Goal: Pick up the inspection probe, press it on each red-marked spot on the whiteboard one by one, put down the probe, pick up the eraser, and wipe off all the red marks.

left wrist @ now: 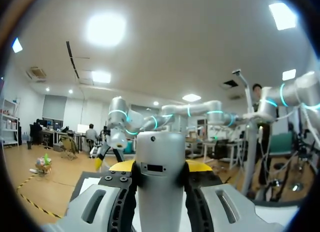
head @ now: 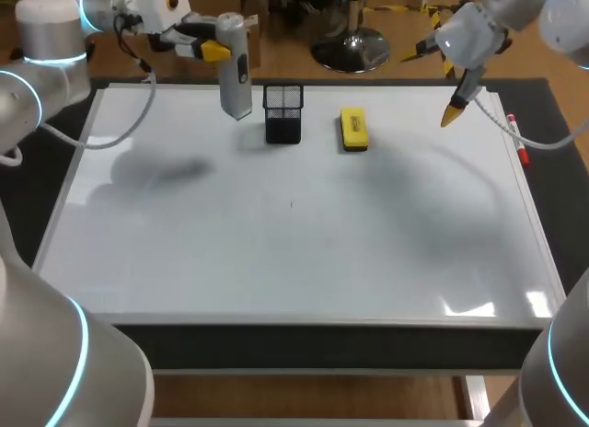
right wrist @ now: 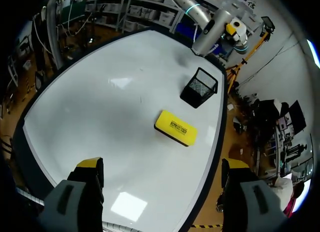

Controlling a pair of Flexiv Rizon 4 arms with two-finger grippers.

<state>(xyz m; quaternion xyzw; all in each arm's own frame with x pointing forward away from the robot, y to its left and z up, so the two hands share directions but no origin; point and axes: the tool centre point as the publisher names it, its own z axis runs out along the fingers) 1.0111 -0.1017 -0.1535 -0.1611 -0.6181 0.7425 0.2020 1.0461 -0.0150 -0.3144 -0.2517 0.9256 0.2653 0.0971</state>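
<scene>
Pinching probe (head: 236, 68) — left gripper (left wrist: 161, 167) | right gripper (right wrist: 162, 164) spread above whiteboard (head: 294, 252) | eraser (right wrist: 176, 128) label — print unreadable

The grey inspection probe (head: 236, 66) stands upright in the left gripper (head: 225, 48) above the whiteboard's (head: 276, 252) far edge. The yellow eraser (head: 353, 130) lies flat on the board.

The large white whiteboard (head: 294, 261) is smooth and glossy, mirroring the lights. The grey cylindrical probe (head: 236, 73) has a smooth, satin shell, plastic or metal. The small black mesh cup (head: 283, 112) is matt wire. The yellow block eraser (head: 353, 130) looks like smooth plastic.
</scene>
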